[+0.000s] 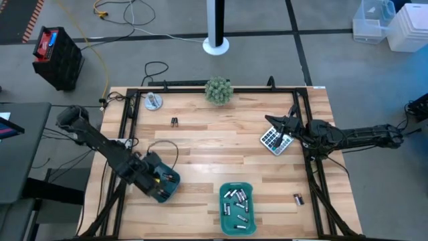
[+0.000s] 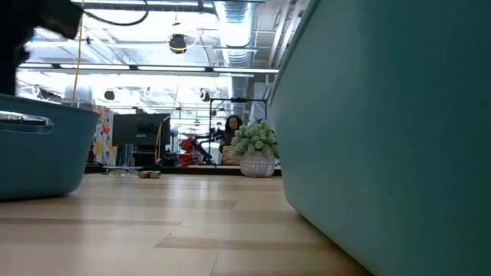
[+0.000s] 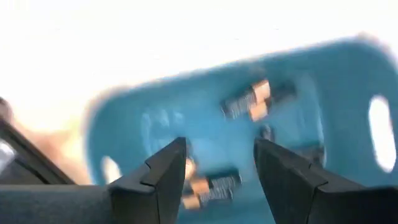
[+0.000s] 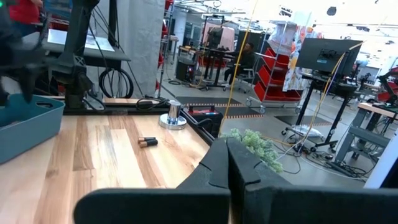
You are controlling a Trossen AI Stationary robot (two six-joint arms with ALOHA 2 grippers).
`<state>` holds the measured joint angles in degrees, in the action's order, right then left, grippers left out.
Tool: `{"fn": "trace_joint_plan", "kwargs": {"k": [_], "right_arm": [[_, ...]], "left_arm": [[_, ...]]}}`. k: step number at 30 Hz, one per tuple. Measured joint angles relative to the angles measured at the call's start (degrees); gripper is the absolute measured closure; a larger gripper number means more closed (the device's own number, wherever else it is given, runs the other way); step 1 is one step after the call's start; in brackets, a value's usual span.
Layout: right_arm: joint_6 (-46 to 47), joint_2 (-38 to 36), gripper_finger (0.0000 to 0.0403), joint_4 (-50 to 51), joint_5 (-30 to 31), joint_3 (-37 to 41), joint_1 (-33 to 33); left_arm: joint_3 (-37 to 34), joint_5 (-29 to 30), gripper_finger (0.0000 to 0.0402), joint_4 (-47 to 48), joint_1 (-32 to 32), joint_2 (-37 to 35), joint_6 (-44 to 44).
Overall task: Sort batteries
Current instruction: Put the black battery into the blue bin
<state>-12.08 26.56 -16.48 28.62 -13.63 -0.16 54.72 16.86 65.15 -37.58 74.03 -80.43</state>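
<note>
— Left gripper (image 3: 214,168)? Open, directly above the small teal plastic tray (image 1: 164,189), dark copper-ended batteries (image 3: 255,101) lying flat inside.
— Next loose pair of dark batteries (image 1: 174,122)? Far side, long axis toward far edge, nearer left arm. Right gripper (image 4: 227,152) closed, beside grey calculator (image 1: 275,140).

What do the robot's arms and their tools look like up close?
Both arms are dark, jointed tubes. The left tool ends in two black wedge-shaped fingers with angular faceted tips. The right tool has matching black fingers. A thin black cable loops near the left arm.
</note>
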Motion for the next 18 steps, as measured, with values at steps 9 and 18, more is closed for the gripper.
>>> {"fn": "trace_joint_plan", "kwargs": {"k": [9, 18], "right_arm": [[-1.2, 0.0, 0.0399, 0.8, 0.0, 0.0, 0.0], [-1.3, 2.6, 0.0399, -0.3, -0.6, 0.0, 0.0]], "left_arm": [[3.4, 10.3, 0.0232, 5.5, 19.6, -4.4, 10.4], [3.2, 10.9, 0.0233, -15.2, 40.1, -4.5, 42.1]]}}
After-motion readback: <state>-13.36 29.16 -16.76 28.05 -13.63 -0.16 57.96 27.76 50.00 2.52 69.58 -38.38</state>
